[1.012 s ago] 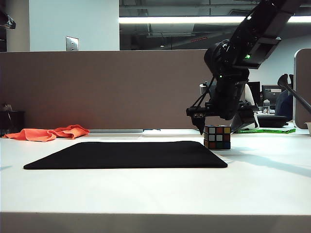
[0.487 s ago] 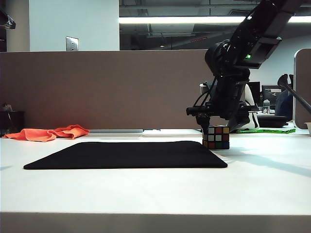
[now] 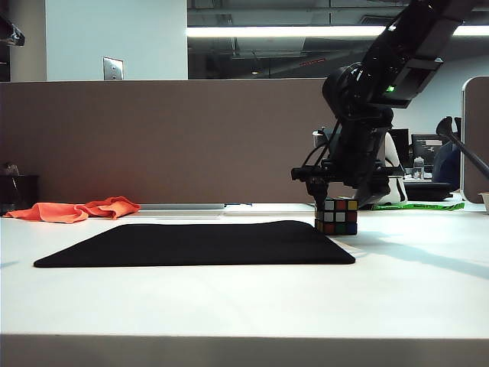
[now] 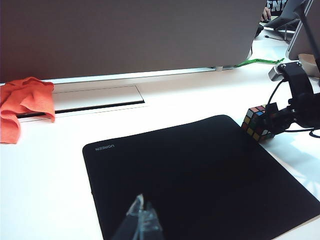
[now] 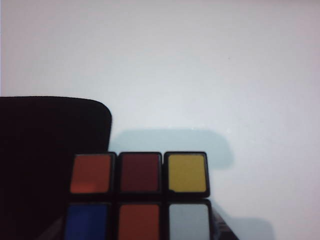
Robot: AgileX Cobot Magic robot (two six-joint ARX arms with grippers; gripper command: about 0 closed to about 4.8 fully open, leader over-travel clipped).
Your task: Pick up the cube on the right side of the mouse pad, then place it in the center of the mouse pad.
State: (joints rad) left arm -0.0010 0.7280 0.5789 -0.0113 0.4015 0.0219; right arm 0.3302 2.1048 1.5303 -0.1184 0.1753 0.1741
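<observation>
The cube (image 3: 336, 216), black-framed with coloured stickers, stands at the right end of the black mouse pad (image 3: 191, 243), at its far right corner. My right gripper (image 3: 338, 205) comes down over the cube with a finger against each side, shut on it. In the right wrist view the cube (image 5: 140, 195) fills the space between the jaws, with the mouse pad (image 5: 50, 140) corner beside it. The left wrist view shows the cube (image 4: 257, 122) tilted in the right gripper (image 4: 272, 120). My left gripper (image 4: 142, 217) is held high at the far left, shut and empty.
An orange cloth (image 3: 76, 209) lies crumpled at the back left of the white table, also seen as the orange cloth (image 4: 25, 102). A brown partition (image 3: 153, 138) closes off the back. A flat cable cover (image 4: 95, 97) lies along the partition's foot.
The right gripper's jaws, open around the cube a second ago, have closed on it. The cube and the pad have shifted a touch to the left.
</observation>
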